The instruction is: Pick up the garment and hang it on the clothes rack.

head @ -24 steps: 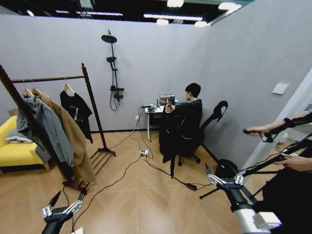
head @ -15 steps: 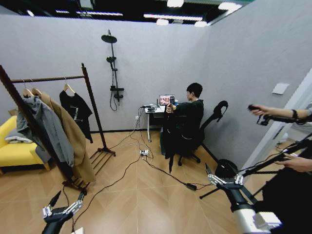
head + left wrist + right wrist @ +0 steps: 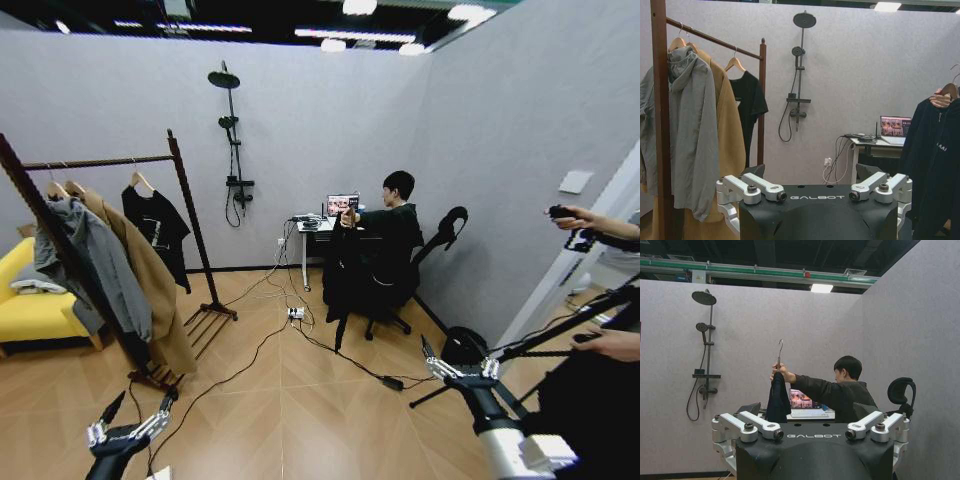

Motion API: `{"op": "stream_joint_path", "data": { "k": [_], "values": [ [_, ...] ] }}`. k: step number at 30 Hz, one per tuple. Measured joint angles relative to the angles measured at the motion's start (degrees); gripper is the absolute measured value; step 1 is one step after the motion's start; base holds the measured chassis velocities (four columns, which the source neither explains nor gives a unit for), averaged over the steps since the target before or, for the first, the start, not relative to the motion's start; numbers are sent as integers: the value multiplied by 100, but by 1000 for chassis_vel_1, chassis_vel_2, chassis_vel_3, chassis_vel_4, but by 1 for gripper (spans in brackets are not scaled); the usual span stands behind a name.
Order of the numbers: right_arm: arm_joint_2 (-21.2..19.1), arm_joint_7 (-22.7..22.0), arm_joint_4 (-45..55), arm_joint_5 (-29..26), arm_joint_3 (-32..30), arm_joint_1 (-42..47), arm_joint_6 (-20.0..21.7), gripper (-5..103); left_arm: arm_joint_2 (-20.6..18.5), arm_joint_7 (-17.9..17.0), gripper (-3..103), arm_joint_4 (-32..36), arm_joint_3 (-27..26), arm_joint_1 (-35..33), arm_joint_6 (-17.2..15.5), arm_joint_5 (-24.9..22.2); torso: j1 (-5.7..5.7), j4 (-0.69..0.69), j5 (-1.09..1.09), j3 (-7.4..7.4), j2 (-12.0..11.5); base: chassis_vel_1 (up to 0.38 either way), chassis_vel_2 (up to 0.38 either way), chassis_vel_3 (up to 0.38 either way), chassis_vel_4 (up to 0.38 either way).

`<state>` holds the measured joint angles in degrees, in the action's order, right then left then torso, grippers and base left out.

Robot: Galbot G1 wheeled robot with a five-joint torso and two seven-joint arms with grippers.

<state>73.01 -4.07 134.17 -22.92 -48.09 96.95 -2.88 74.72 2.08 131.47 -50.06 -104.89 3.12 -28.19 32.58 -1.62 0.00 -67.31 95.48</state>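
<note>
Across the room a seated person's hand [image 3: 781, 373] holds the garment [image 3: 778, 401] up by its hanger, long, black, limp, well apart from the clothes rack [image 3: 185, 205], while left pincer [image 3: 128, 421] and right pincer [image 3: 458, 365] wait low, both splayed apart.

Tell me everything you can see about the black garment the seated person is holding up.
The garment is a long, plain dark cloth, limp, hanging from a hanger with a metal hook. A seated person's hand grips the hanger's neck and holds it up beside the desk, across the room from the clothes rack. It hangs straight down toward the floor. In the left wrist view small pale lettering shows on its chest. Neither gripper touches it.
</note>
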Motion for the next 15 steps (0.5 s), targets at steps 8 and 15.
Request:
{"op": "stream_joint_path", "data": {
  "k": [8,15],
  "values": [
    [376,46,-328,428,399,-480,719,100,0,1,100,0,0,0,0,0,0,0,0,0,0,0,0,0,0],
    [1007,153,-873,1141,1082,-1282,1930,100,0,1,100,0,0,0,0,0,1,2,2,0,0,0,0,0,0]
  ]
}}
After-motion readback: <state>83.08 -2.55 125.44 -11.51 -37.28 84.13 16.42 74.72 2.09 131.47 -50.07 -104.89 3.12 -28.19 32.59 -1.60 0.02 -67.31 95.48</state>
